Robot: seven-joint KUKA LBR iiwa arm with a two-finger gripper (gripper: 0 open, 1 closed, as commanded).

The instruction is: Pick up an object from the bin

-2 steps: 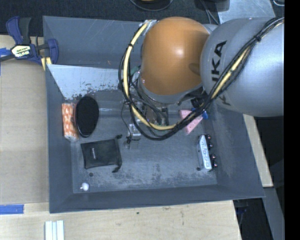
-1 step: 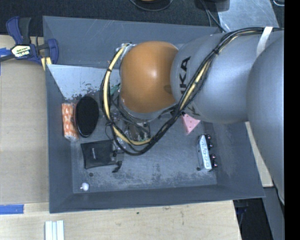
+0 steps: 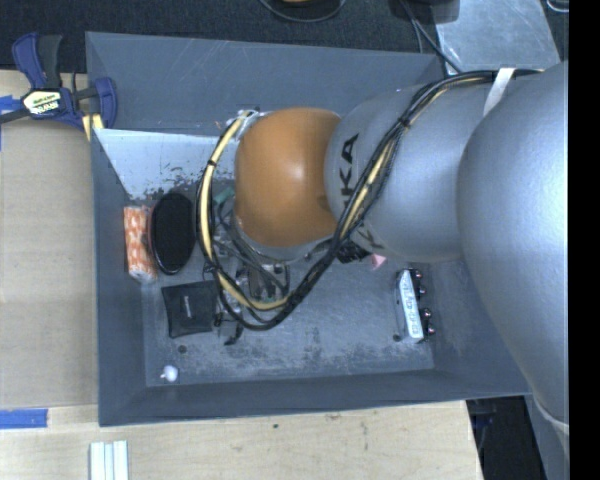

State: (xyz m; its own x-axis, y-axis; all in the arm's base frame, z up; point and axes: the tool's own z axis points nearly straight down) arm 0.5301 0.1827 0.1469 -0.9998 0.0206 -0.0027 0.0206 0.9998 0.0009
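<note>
Grey bin (image 3: 280, 78), left half: gripper (image 3: 236, 316) sits low, just beside a black square block (image 3: 188, 310), with a black oval pad (image 3: 172, 231) close above. Orange wrist cover (image 3: 280, 173) and cables (image 3: 280, 303) hide it, so wide or closed cannot be told. Likely risk: an off-centre close shoves the block aside.

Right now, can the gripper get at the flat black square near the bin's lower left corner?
Probably yes. The gripper hangs right beside the black square, whose top lies bare; the black oval thing lies close by but apart.
</note>
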